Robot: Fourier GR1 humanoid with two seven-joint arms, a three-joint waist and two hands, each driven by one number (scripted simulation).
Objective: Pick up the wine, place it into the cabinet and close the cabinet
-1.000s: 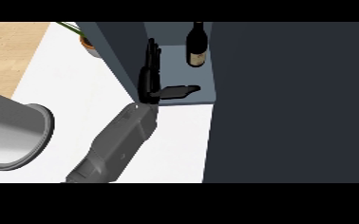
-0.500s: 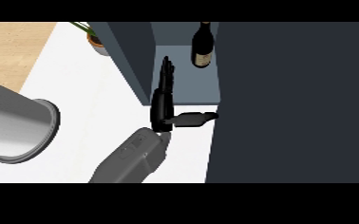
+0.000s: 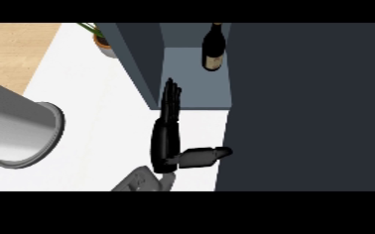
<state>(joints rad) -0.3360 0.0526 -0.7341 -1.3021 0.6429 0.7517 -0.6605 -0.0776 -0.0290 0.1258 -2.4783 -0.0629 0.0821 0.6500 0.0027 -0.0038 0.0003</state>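
Dark glass stands out inside the cabinet [image 3: 194,79]: the wine [image 3: 213,47] is upright on its floor, toward the back, so the placing looks done and the closing step is in hand. One black hand [image 3: 167,139] shows, coming up from the desk's near edge; by its place at the view's left I judge it the left hand. Its fingers are straight, pointing into the opening beside the cabinet's left wall, with the thumb spread toward the large dark door panel [image 3: 300,109] at right; it holds nothing. Next, the hand must clear the opening and push the door shut. White desk [image 3: 95,104] carries a potted plant [image 3: 102,37] at the far edge and a grey round vessel [image 3: 26,134] at the left edge; wooden floor shows beyond.
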